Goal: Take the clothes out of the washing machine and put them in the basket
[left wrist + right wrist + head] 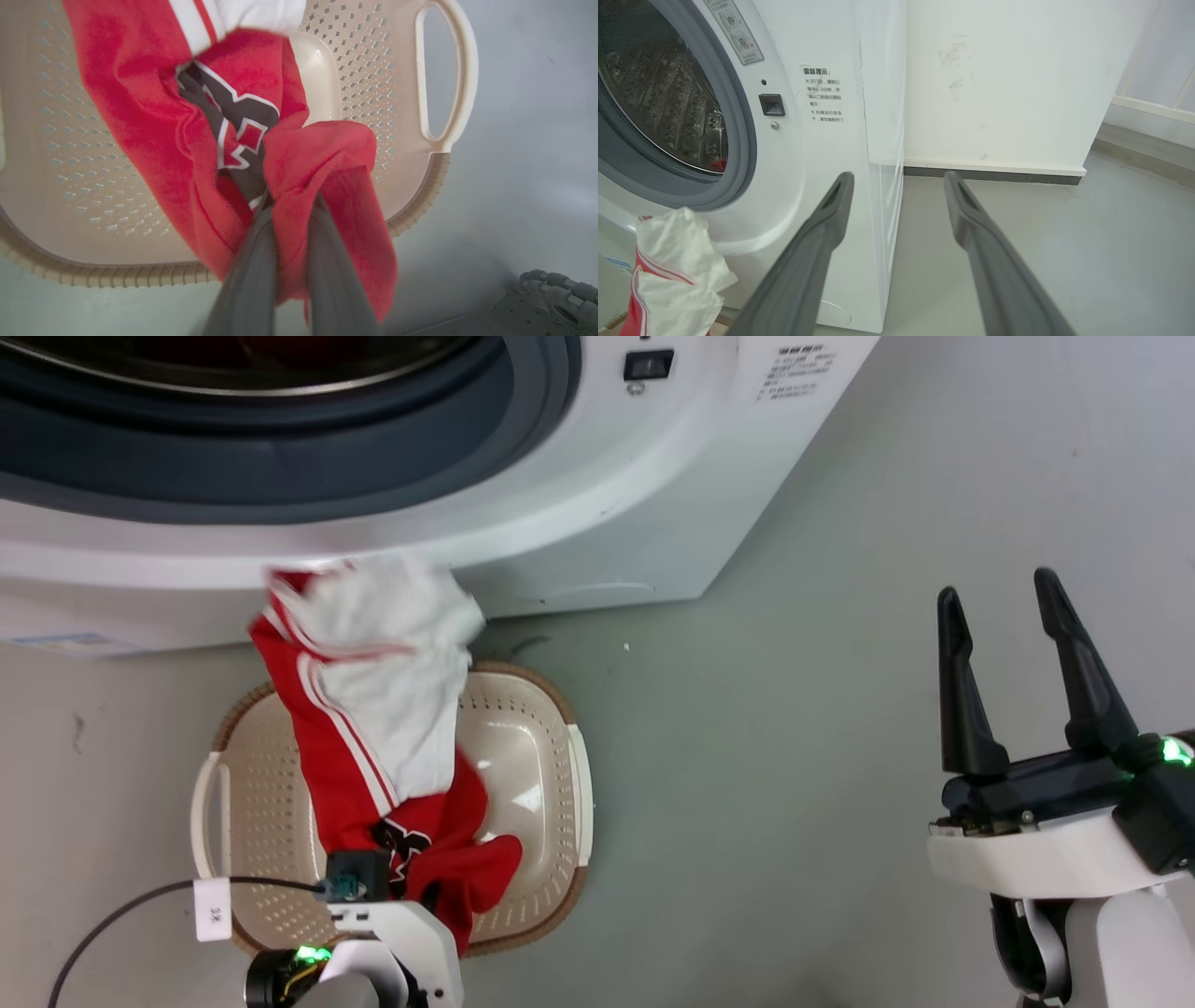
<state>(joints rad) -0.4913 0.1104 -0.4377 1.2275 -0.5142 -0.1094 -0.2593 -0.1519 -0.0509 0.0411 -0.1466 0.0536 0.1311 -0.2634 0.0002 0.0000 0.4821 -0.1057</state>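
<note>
Left gripper (pixel 293 207): clamped on red jersey (pixel 373 728), held over basket (pixel 546 756) for release.
Right gripper (pixel 1004 616): spread wide, empty, 3 o'clock.

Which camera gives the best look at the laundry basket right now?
The head view: the basket shows nearly whole from above, before the washing machine, with the clothes covering its middle. The left wrist view shows its perforated wall and one handle close up; the right wrist view faces the machine.

bare floor (pixel 766 756) right of the basket (pixel 585 784) lies open, while hanging clothes (pixel 373 709) block the basket's middle.
</note>
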